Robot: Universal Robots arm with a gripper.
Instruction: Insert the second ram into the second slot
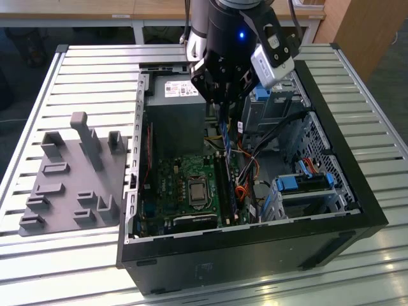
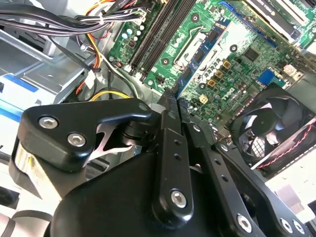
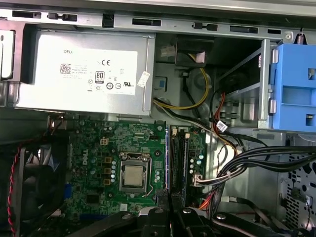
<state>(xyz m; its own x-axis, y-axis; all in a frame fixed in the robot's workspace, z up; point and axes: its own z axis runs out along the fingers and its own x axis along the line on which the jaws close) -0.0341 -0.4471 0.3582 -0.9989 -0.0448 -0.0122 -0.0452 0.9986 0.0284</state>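
One case (image 1: 255,252), one motherboard (image 3: 94,143), one gripper (image 2: 174,101) — one ram (image 1: 224,139) held.

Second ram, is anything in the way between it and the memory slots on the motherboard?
Nothing visible. The gripper holds the second ram over the memory slots, with open space between. The cable bundle lies beside the slots, not across them.

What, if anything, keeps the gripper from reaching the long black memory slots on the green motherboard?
Likely yes: the gripper, shut on the thin blue ram strip, hangs above the slots; the black cables lie aside.
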